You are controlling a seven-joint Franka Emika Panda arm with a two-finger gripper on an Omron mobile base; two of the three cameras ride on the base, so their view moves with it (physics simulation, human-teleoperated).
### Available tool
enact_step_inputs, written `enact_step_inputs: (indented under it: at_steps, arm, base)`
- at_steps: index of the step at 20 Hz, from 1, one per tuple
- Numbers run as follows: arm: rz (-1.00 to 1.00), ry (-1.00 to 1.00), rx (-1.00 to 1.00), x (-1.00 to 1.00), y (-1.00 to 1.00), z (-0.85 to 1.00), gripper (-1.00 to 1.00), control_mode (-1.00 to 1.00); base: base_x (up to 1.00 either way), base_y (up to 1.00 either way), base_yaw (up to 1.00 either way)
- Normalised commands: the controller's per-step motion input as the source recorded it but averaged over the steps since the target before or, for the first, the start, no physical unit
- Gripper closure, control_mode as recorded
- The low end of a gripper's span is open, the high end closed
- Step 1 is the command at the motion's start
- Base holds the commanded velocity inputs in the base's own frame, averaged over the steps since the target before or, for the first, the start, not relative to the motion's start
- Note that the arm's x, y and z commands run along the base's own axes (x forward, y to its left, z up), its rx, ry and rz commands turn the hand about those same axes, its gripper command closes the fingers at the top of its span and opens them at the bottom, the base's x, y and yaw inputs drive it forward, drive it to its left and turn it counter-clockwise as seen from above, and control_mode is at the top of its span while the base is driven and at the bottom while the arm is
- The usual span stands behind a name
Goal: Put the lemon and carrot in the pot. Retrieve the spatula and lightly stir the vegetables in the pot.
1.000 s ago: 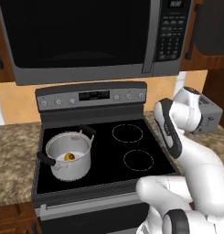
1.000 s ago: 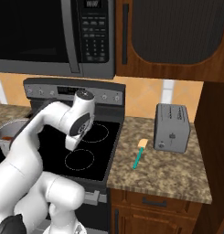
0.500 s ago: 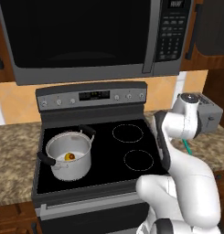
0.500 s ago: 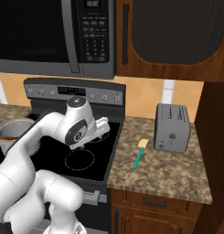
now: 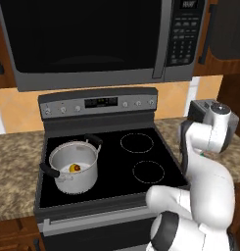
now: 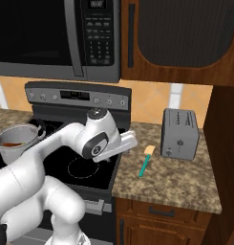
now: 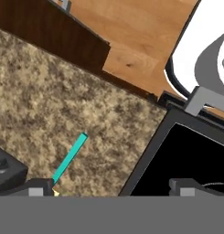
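On the granite counter (image 6: 185, 182) between stove edge (image 6: 119, 165) and toaster (image 6: 179, 134), one spatula (image 6: 145, 161) lies in open space; gripper (image 7: 111, 189) fingers spread wide.

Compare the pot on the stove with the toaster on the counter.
The pot is round, open-topped and shiny, with black side handles; the toaster is a boxy, duller grey block. The pot sits on the black cooktop left of the arm; the toaster stands on the granite counter beyond the spatula. Both stand upright.
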Motion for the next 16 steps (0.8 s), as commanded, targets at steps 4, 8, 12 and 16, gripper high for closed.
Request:
enact_step_inputs:
  at_steps: [4,8,12,16]
  arm:
    - [-0.33,0.00,0.12,0.11,-0.36,-0.01,-1.00,-1.00]
    - [-0.27,0.00,0.05,0.09,-0.09,-0.09,-1.00,-1.00]
    - [-0.22,0.00,0.02,0.00,0.00,-0.32,-1.00,-1.00]
    - [-0.21,0.00,0.03,0.05,0.00,-0.46,-1.00,-1.00]
  base:
    - [0.00,0.00,0.00]
    - [0.00,0.00,0.00]
    - [0.00,0.00,0.00]
    - [0.00,0.00,0.00]
